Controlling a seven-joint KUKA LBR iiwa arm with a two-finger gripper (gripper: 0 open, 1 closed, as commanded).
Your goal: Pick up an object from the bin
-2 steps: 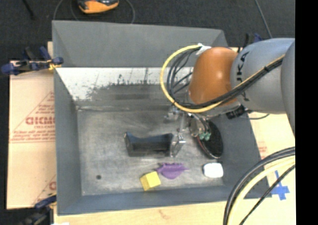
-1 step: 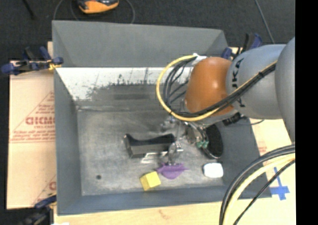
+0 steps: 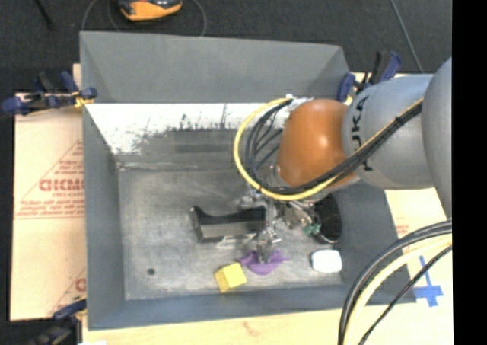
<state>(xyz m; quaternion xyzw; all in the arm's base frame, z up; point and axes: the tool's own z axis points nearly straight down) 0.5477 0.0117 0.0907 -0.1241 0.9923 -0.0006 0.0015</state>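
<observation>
My gripper point(image 3: 264, 238) hangs low in the front middle of the bin, under the arm's orange cover. It is at the right end of a black angular tool point(image 3: 219, 224) that lies flat on the floor. Just in front of it lies a small purple piece point(image 3: 266, 263), partly hidden by the gripper's tip. I cannot tell whether the gripper touches either of them. A yellow block point(image 3: 230, 277) sits a little to the left of the purple piece, near the front wall.
A white rounded object point(image 3: 327, 262) lies at the front right. A black round object point(image 3: 329, 218) is behind it, partly under the arm. The arm and its cables cover the right middle of the bin.
</observation>
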